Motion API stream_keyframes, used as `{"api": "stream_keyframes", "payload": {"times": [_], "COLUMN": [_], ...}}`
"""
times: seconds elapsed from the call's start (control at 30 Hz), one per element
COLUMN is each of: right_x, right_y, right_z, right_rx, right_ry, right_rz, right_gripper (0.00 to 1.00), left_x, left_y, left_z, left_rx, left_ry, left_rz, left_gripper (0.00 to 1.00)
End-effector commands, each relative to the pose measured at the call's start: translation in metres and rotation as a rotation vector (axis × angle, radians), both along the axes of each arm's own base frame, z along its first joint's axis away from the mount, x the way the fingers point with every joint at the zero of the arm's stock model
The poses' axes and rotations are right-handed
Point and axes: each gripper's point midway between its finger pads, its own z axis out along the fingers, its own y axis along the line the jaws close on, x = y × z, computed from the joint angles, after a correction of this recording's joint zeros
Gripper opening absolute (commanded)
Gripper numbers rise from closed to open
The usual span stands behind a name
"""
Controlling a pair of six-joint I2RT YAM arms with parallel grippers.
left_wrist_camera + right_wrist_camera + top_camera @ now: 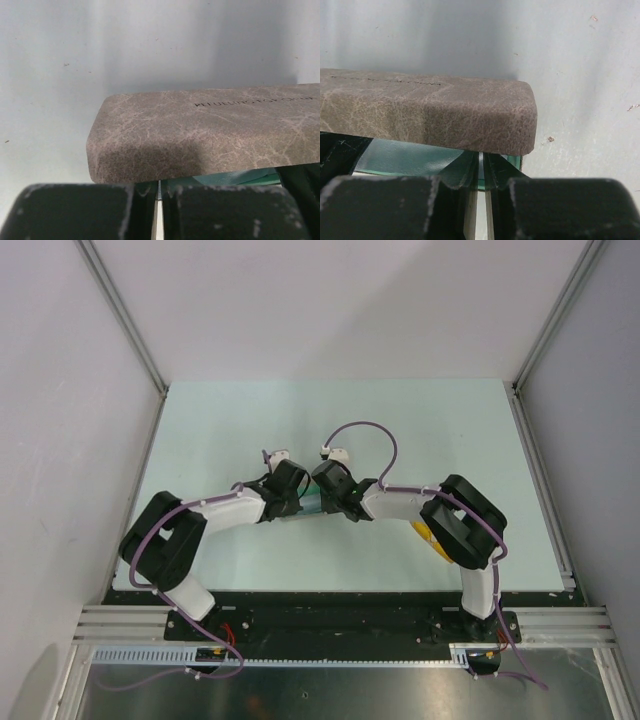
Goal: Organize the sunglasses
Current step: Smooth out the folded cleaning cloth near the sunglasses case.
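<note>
A: Where are the sunglasses point(428, 533) to be found?

B: Only a yellow sliver is seen from above, at about four o'clock from the middle of the table point(450, 430). The rest is covered by the elbow of the right arm point(465, 530), so lenses and temples cannot be told apart. It is placed well apart from both grippers.

A: What is shown at the wrists?

B: A grey-brown case point(200, 130) with a cracked-leather look is seen just beyond each pair of fingers. It is cut off at three o'clock in the left wrist view and at nine o'clock in the right. Pressed lettering point(250, 101) is made out on its top, but it cannot be read.

A: And beneath it?

B: A teal layer point(405, 157) is glimpsed under the case's near edge. Whether it is lining or a separate sheet cannot be told. From above, the case is mostly hidden by the two wrists meeting at the middle.

A: How are the jaws set?

B: The left gripper point(156, 195) is pressed together, with only a hairline slit showing. The right gripper point(481, 167) is drawn almost as tight. Whether the teal layer is nipped by either pair of tips cannot be told.
</note>
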Motion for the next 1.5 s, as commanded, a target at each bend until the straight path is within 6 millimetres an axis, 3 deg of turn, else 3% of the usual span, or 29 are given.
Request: {"api": "stream_keyframes", "payload": {"times": [0.0,0.2,0.47,0.6,1.03,1.47], "right_x": [0.009,0.01,0.018,0.019,0.022,0.019], "right_y": [-0.006,-0.008,0.026,0.03,0.036,0.021], "right_z": [-0.003,0.001,0.049,0.054,0.032,0.006], "right_rx": [-0.031,-0.027,0.069,0.085,0.058,-0.007], "right_ry": [-0.009,-0.015,-0.177,-0.196,-0.209,-0.195], "right_rz": [-0.043,-0.055,0.027,0.029,0.049,0.029], "right_gripper": [0.12,0.12,0.1,0.07,0.01,0.0], "left_x": [0.004,0.006,0.013,0.017,0.019,0.014], "left_y": [0.008,0.007,0.003,0.002,-0.004,0.008], "left_z": [0.003,0.011,0.035,0.041,0.015,-0.002], "left_rx": [0.02,0.008,-0.034,-0.062,-0.12,-0.089], "left_ry": [-0.035,-0.053,-0.118,-0.159,-0.179,-0.177], "left_rz": [0.026,0.022,0.034,0.044,0.067,0.108], "left_gripper": [0.04,0.06,0.11,0.11,0.08,0.07]}}
